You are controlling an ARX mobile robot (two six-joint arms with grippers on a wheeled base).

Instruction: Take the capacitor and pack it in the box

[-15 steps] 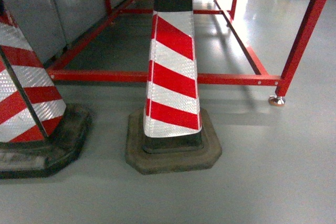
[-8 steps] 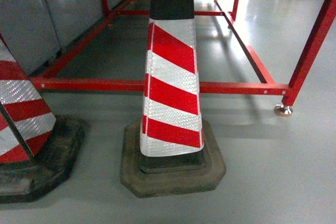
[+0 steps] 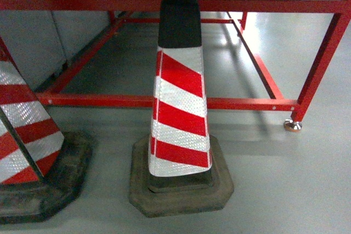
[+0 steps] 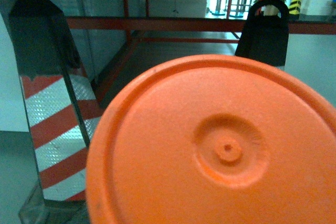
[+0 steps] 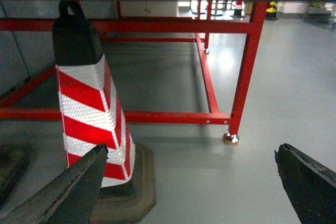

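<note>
One capacitor (image 4: pixel 220 145), likely light, stiff and slick, fills the left wrist view, its grip unseen; right gripper (image 5: pixel 189 182) gapes empty.

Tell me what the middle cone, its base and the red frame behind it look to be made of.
Middle cone: likely plastic wrapped in reflective sheeting; the white stripes show a fine glittering grid, and the black top looks matte.
Base: probably rubber; dull, scuffed and dark.
Red frame: seemingly painted metal tubing; glossy red with visible bolt heads and a shiny metal foot.
</note>
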